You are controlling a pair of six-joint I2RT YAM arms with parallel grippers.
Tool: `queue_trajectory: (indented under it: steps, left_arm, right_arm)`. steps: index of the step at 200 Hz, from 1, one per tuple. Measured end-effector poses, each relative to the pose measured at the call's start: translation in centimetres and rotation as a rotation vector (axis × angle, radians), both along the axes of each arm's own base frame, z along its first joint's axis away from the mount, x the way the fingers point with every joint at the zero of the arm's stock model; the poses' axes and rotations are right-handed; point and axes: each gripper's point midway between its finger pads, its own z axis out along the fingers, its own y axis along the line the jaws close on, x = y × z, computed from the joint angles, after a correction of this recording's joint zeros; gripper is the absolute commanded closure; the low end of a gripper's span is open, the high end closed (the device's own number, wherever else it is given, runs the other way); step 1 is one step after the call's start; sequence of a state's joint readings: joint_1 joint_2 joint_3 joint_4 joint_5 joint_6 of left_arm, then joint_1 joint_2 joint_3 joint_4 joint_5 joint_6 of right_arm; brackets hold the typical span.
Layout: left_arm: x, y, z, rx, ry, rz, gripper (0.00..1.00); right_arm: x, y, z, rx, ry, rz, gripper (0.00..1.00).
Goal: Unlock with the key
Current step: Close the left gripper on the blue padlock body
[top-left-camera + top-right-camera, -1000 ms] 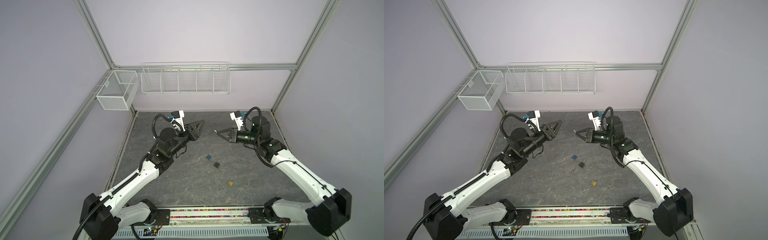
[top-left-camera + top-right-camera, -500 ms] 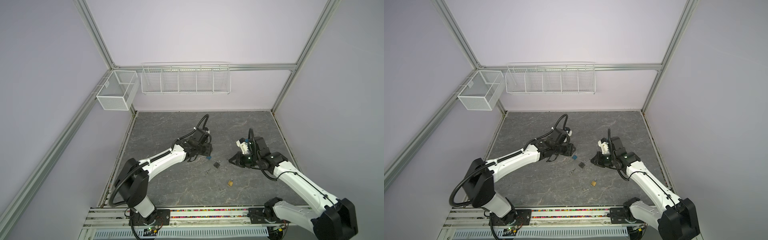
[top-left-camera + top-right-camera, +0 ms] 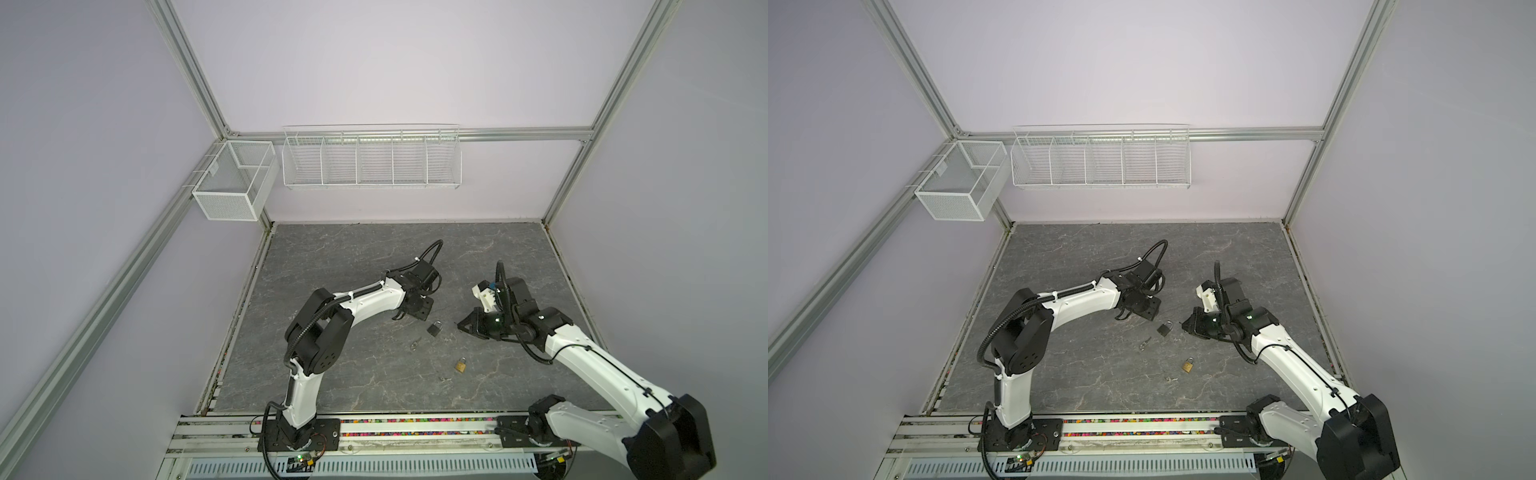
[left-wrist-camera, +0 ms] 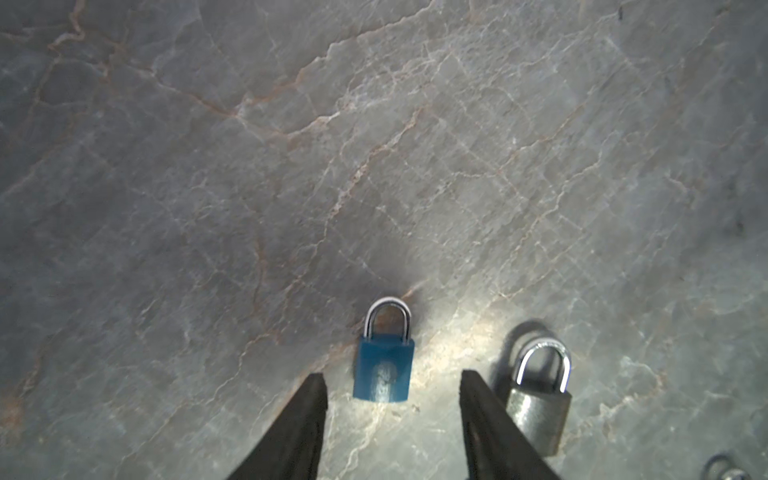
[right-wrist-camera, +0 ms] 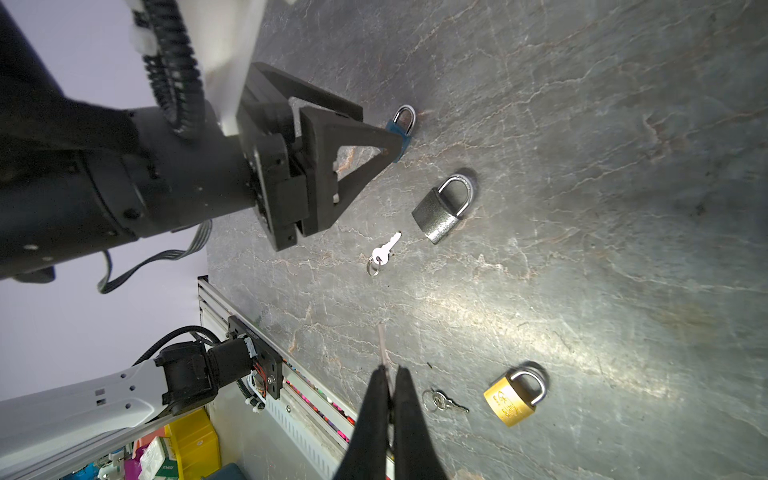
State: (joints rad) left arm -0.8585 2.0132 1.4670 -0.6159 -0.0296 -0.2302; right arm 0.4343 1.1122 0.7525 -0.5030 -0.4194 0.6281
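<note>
Left gripper (image 4: 392, 374) sits low over the table (image 3: 353, 257), near the centre in both top views. Its fingers are spread about halfway, with nothing in them. In the left wrist view the blue lock (image 4: 383, 370) lies flat at the bottom middle of the frame, right between the two tips. There's a gap on each side and the shackle points away from the gripper. You can't see the blue lock from the top, the gripper covers it.

Next over, the key (image 3: 415, 344) lies flat on the table, just below the left gripper in the top views, and nothing touches it. It's bright silver with a ring on it in the right wrist view, mid-frame. The grey lock (image 3: 434, 329) is just up and right of it, apart from it, shackle closed.

A bit further right and lower there's a small key (image 5: 440, 401) on a ring, with the brass lock (image 3: 460, 365) beside it.

Right gripper (image 3: 461, 326) is right of centre, tips pointing at the grey lock, fingers pressed together. A thin pale streak shows past its tips in the right wrist view. No idea what that is.
</note>
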Motion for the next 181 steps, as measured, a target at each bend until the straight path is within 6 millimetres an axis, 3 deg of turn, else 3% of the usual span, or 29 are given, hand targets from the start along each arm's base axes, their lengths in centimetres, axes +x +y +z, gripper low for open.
queue_trajectory:
  steps: [77, 181]
  left_arm:
    - [0.2, 0.0, -2.4, 0.112, -0.011, -0.003, 0.57]
    - [0.4, 0.0, -2.5, 0.12, -0.013, 0.008, 0.63]
  right_arm:
    - [0.1, 0.4, -0.1, 0.01, -0.001, 0.012, 0.93]
    - [-0.1, 0.5, -0.2, 0.013, 0.002, 0.018, 0.93]
